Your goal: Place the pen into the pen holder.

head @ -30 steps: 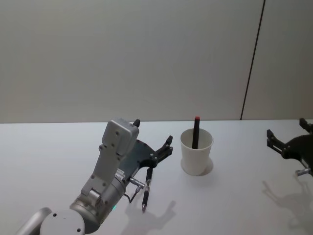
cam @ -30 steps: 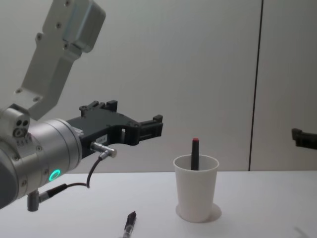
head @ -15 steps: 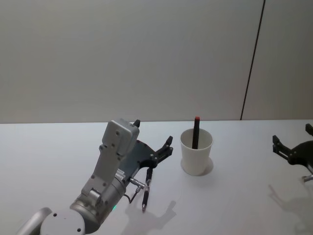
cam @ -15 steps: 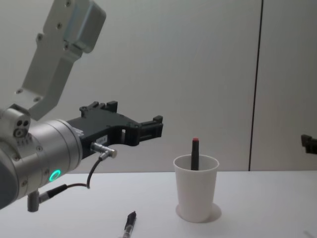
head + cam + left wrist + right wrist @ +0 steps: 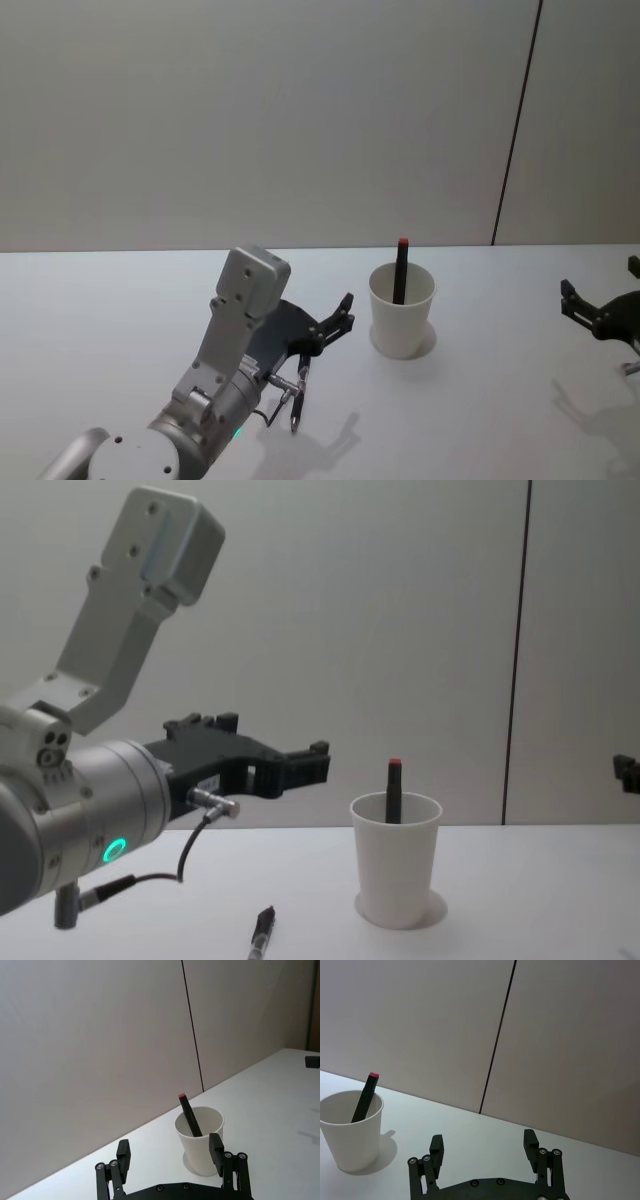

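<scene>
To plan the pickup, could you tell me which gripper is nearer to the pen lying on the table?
Left. The left gripper hangs open over the pen; the right gripper, also open, is far off at the table's right side, beyond the pen holder.

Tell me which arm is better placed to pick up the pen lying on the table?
Left. The left pincer, open, hangs just above the loose pen, beside the cup; the right pincer sits far off to the right.

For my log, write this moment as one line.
left gripper: open, raised over pen on table | right gripper: open, idle at right | pen holder: upright, holds red-tipped pen
</scene>
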